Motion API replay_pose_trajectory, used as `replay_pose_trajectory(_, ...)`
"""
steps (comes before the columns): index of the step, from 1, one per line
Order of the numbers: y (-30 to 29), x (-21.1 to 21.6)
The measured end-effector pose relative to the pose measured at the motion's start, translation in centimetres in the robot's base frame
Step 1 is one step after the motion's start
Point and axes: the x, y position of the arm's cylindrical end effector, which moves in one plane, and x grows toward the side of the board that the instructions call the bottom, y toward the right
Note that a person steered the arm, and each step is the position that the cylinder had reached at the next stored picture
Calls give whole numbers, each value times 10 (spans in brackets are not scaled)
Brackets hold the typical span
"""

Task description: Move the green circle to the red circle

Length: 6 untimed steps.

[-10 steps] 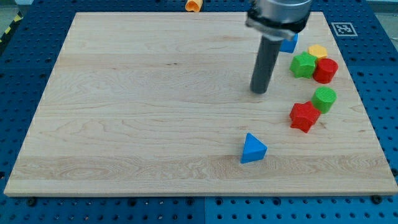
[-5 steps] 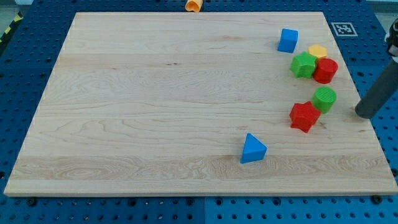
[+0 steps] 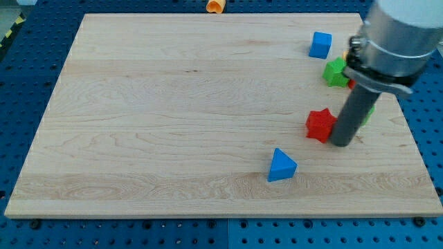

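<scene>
My tip (image 3: 341, 143) rests on the board, touching the right side of the red star block (image 3: 319, 124). Only a sliver of the green circle (image 3: 369, 111) shows, just right of the rod and above the tip. The red circle is hidden behind the arm. The green star block (image 3: 333, 72) peeks out at the arm's left, towards the view's top.
A blue square block (image 3: 320, 44) sits near the top right. A blue triangle (image 3: 282, 165) lies left of and below my tip. An orange object (image 3: 215, 6) lies just past the board's top edge. The board's right edge (image 3: 408, 131) is close.
My tip swung from left of the blocks out past the board's right edge, then back left. The red star has slid a little left.
</scene>
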Motion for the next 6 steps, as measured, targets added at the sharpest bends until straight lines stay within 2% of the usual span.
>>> replay_pose_trajectory(1, -21, 25)
replay_pose_trajectory(2, -64, 6)
replay_pose_trajectory(3, -20, -8)
replay_pose_trajectory(4, 91, 25)
replay_pose_trajectory(5, 91, 19)
replay_pose_trajectory(6, 71, -28)
